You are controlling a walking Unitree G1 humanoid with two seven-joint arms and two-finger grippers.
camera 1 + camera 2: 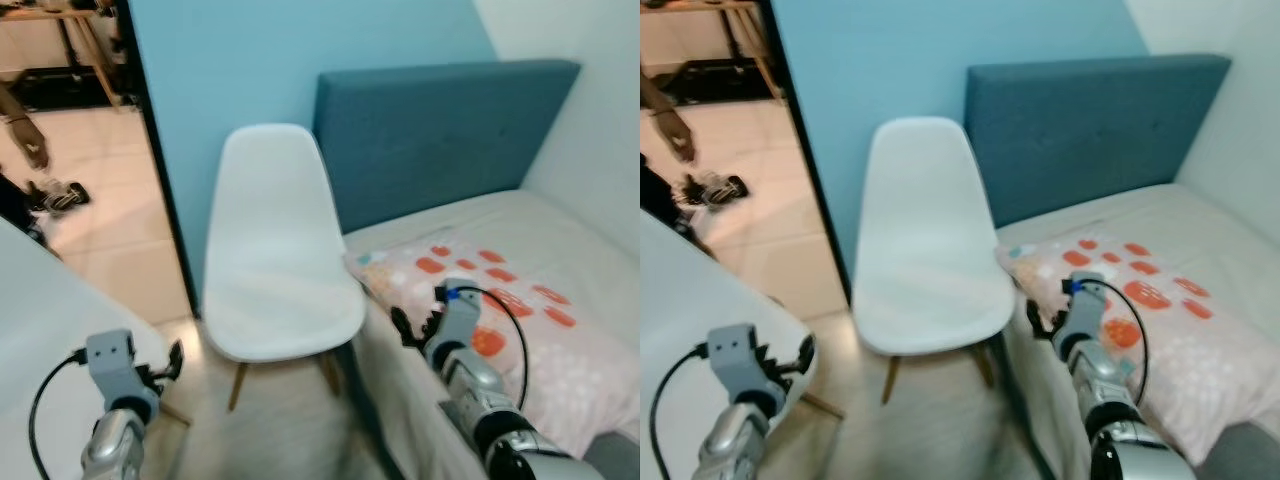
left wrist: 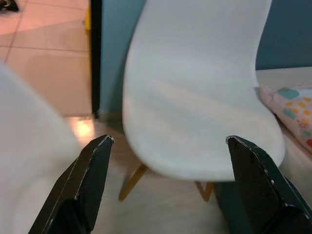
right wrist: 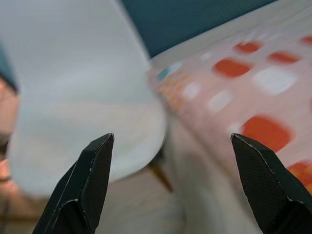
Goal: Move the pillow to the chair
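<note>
While pillow [image 1: 500,300] lies on bed, both grippers gape wide, empty; person's hand [image 1: 675,135] beyond doorway.

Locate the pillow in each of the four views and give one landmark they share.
Left eye view: pillow lower right, on the bed.
Right eye view: pillow lower right, beside the right gripper.
Left wrist view: its corner at the right edge.
Right wrist view: upper right.
Shared landmark: the white chair.
</note>
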